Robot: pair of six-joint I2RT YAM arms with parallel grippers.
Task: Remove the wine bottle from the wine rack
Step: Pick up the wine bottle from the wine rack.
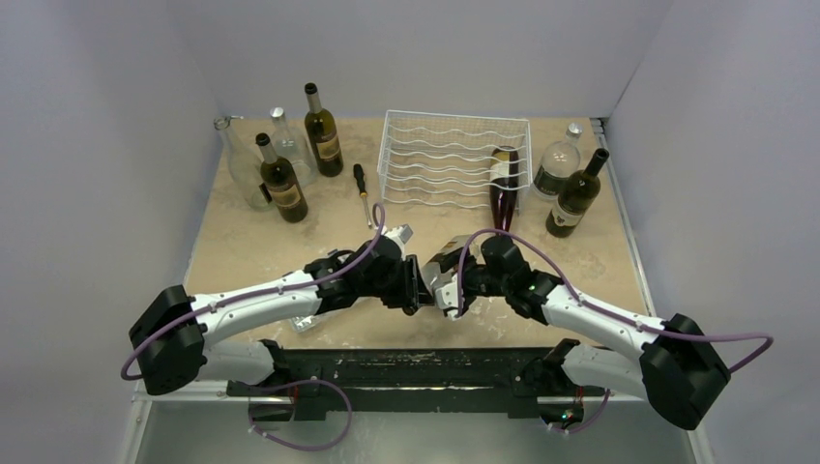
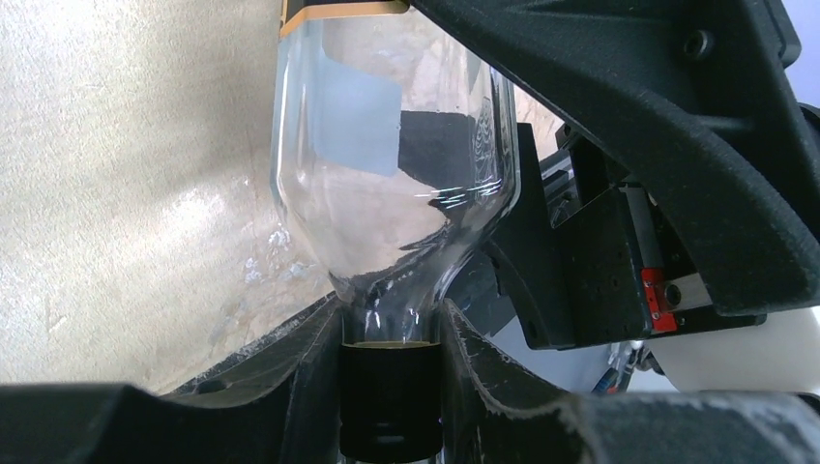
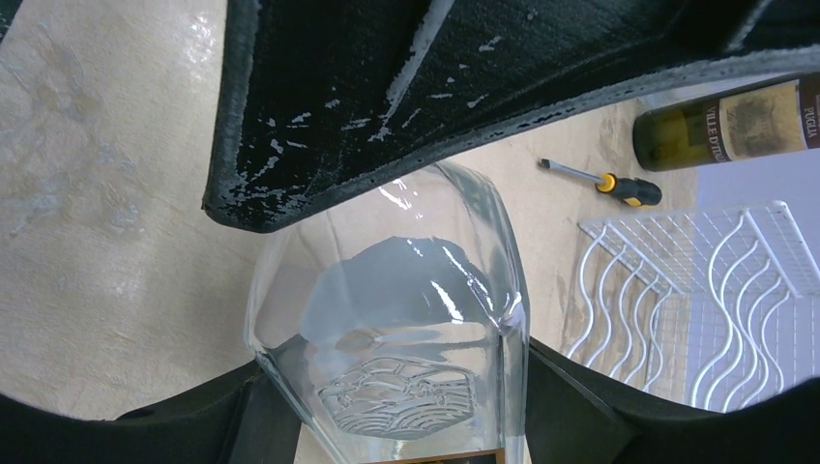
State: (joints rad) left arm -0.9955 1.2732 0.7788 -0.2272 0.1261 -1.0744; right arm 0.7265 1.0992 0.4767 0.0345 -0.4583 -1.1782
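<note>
A clear glass wine bottle (image 1: 441, 268) hangs level above the table's near middle, held between both arms. My left gripper (image 2: 390, 333) is shut on the black cap (image 2: 390, 401) at the end of its neck. My right gripper (image 3: 396, 411) is shut on the bottle's wide body (image 3: 396, 309), with a black finger pressed against each side. The white wire wine rack (image 1: 435, 145) stands at the back centre, well beyond both grippers. A dark red bottle (image 1: 504, 188) lies in the rack's right end.
Several bottles stand at the back left (image 1: 281, 179) and two at the back right (image 1: 577, 193). A screwdriver (image 1: 362, 188) lies left of the rack. Grey walls close in the table on three sides.
</note>
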